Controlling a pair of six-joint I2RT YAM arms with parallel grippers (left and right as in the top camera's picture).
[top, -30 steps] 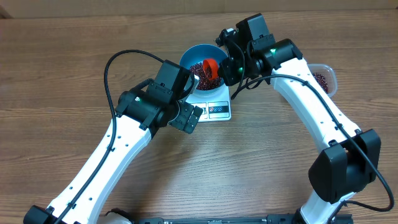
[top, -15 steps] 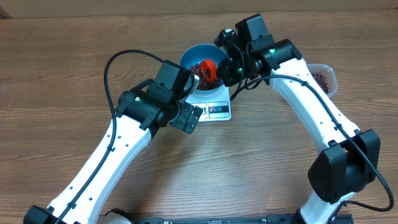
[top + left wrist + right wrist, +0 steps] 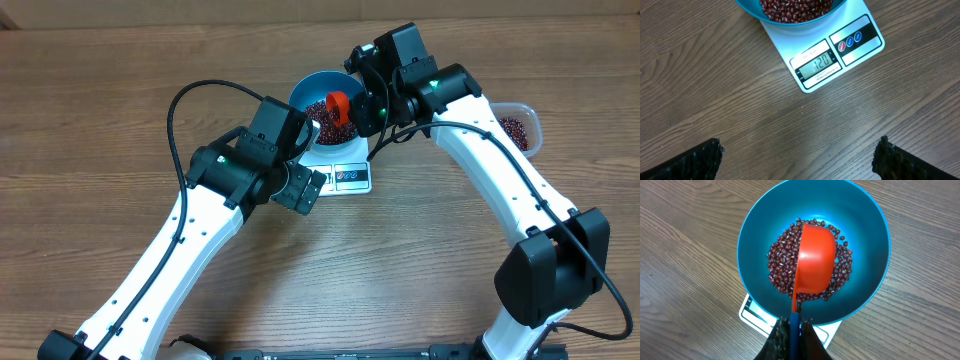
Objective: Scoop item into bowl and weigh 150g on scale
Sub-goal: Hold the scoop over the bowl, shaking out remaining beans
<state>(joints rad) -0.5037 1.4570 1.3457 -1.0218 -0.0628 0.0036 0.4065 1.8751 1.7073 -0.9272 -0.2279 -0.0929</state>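
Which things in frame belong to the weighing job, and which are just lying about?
Job: beans, blue bowl, scale, orange scoop held by right gripper, clear tub of beans.
Idle: left gripper, open and empty; table.

Blue bowl of beans on the white scale

A loose heap of small dark red-brown oval beans (image 3: 780, 265) covers the bottom of a round, deep, smooth-sided blue bowl (image 3: 865, 240). The bowl stands upright on the far part of a flat white rectangular kitchen scale (image 3: 832, 47), whose display window reads 120, with the button panel beside it.
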